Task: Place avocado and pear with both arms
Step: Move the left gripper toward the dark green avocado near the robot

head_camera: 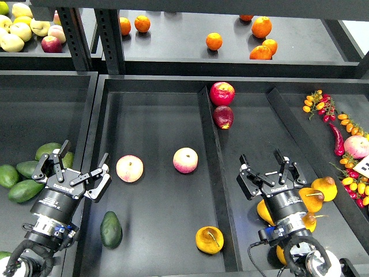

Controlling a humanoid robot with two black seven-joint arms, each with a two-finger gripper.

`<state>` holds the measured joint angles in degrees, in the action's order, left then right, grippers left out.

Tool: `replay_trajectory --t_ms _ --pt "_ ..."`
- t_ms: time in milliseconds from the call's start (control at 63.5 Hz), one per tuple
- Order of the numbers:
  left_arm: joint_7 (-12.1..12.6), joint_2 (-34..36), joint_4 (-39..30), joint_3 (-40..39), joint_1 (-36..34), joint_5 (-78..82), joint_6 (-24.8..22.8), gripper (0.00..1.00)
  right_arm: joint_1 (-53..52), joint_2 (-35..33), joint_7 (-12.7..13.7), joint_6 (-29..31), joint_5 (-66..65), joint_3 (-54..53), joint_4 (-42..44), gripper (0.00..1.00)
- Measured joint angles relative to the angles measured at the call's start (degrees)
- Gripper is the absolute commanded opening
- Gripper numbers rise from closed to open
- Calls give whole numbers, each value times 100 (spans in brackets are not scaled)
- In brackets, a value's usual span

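Avocado and pear lie free — grippers (both empty) spread.

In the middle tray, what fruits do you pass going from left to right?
Avocado → left peach-like fruit → right peach-like fruit → pear, lying against the tray's right divider.

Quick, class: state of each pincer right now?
Left pincer: open, holding nothing.
Right pincer: open, holding nothing.
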<state>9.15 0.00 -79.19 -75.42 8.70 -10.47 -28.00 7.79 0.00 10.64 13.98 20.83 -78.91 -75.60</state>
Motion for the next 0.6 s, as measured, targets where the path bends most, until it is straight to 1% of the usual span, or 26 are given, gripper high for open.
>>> replay_trajectory --t_ms 599 --pt "77 0 8 65 10 0 10 100 3 0 -1 9 -2 8 0 100"
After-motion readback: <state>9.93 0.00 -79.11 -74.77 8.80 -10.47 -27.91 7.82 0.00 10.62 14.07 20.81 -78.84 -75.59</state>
